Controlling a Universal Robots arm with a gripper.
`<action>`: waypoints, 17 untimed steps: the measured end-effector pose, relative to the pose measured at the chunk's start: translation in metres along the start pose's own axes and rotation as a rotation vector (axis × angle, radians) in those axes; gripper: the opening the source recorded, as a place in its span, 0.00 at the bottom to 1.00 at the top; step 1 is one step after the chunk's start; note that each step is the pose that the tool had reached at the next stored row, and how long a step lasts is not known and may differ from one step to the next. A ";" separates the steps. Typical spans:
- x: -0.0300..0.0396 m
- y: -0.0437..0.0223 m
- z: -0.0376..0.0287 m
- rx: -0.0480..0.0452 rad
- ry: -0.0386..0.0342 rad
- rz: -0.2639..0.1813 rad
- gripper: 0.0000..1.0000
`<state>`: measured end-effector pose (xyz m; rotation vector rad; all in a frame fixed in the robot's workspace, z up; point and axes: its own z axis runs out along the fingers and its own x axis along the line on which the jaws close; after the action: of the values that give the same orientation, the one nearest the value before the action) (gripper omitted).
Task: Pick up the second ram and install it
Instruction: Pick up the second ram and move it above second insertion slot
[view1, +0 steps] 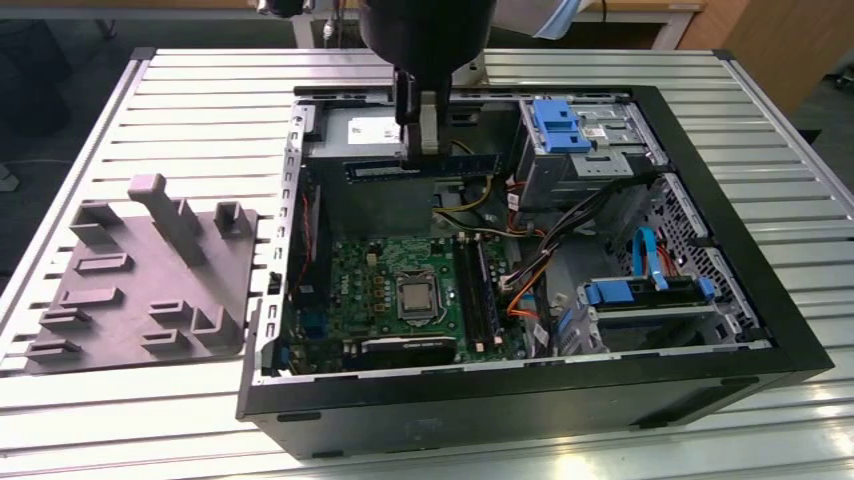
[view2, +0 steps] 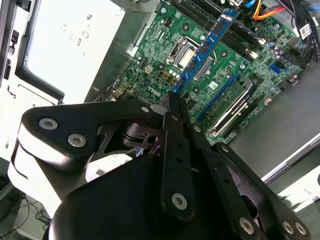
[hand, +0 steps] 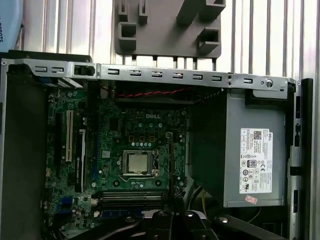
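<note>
We hang our arm (view1: 427, 30) straight down, gripper (view1: 424, 148) pointing downward, its fingers (view2: 175, 112) pinched on the second ram (view2: 206, 46).

second ram (view2: 205, 47) — near end buried in clamped gripper (view2: 172, 99), second wrist view; edge-on sliver in first wrist view, face hidden. arm (view1: 427, 30) cut by exterior view's top edge. grey tray (hand: 170, 25) cropped — first wrist view.

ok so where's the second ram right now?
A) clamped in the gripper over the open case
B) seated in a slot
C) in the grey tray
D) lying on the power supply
A: in the second wrist view the second ram juts from the shut gripper, up above the motherboard.
</note>
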<state>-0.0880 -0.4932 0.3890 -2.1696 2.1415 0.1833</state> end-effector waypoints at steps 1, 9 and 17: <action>0.0000 -0.0009 0.0003 -0.0003 0.0002 0.000 0.12; 0.0003 -0.0085 0.0048 -0.0072 0.0066 0.003 0.12; 0.0013 -0.0177 0.0109 -0.0196 0.0148 0.009 0.12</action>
<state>-0.0706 -0.4926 0.3776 -2.1795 2.1662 0.1902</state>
